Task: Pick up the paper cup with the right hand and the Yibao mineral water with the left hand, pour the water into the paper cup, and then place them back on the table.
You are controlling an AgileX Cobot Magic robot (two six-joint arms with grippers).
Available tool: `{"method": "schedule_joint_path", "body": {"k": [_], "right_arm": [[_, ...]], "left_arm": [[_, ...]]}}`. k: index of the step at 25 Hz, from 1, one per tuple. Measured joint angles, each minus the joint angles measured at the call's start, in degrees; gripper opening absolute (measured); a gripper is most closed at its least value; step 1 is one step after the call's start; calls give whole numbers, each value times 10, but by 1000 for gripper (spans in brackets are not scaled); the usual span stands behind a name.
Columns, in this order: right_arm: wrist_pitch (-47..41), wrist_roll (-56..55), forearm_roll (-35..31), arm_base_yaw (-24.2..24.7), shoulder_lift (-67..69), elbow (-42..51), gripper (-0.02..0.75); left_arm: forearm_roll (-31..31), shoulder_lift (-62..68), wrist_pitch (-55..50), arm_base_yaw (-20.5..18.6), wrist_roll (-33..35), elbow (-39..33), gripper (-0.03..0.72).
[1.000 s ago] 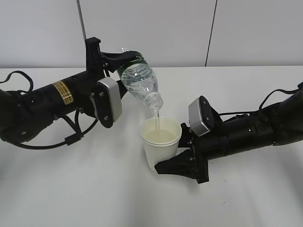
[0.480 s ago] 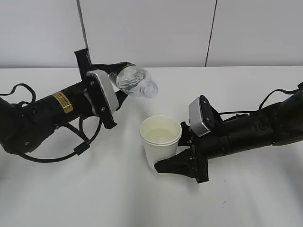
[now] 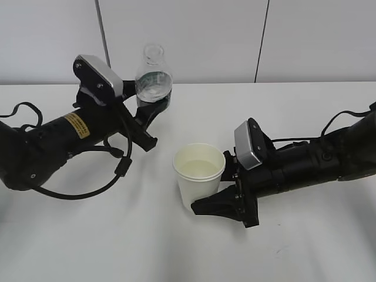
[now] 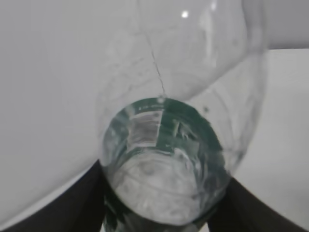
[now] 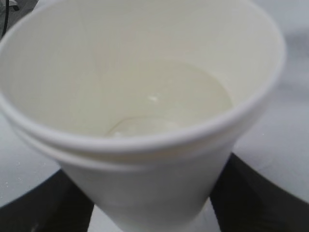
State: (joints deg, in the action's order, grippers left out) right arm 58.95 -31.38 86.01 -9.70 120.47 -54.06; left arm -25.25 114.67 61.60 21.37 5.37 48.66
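Observation:
The clear Yibao bottle (image 3: 153, 79) with its green label stands upright, mouth up, held above the white table (image 3: 88, 235) by my left gripper (image 3: 154, 104), which is shut on its lower body. In the left wrist view the bottle (image 4: 169, 159) fills the frame between the black fingers (image 4: 79, 203). The white paper cup (image 3: 199, 174) holds water and sits in my right gripper (image 3: 202, 202), which is shut on its lower wall. In the right wrist view the cup (image 5: 145, 121) fills the frame with liquid inside, black fingers (image 5: 251, 193) on either side.
A white wall with dark vertical seams (image 3: 261, 41) runs behind the table. Loose black cables (image 3: 88, 188) hang from the left arm near the table's left side.
My left gripper has swung the bottle from tilted over the cup back to upright. The pouring has stopped. The right gripper and cup have not moved.

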Motion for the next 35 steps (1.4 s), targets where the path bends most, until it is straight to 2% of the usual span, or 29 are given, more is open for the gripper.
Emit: {"method": "schedule_joint_path", "body": {"k": [4,9,12,17,20,27,35], "right_arm": [[0,1,0,0,0,0,524],[1,1,0,0,0,0,524],[2,1,0,0,-4,0,524],[-8,0,2,0,-34,0,524],[-25,-16,-3,0,-43,0,524],[-50,-41,-27,28,-43,1,524],[-85,-43,-58,67,-43,26,524]], "left_arm": [[-2,-25,-65,-5,-99,0,375],[-41,-40,-124,-7,-157,-14,375],[-57,-42,-115,-9,-172,-50,375],[-74,-43,-1,-34,-177,-129,375],[-76,-51,18,-43,-180,-153,375],[-116,-70,26,-45,-189,-164,375],[-178,-70,26,-45,-231,-164,375]]}}
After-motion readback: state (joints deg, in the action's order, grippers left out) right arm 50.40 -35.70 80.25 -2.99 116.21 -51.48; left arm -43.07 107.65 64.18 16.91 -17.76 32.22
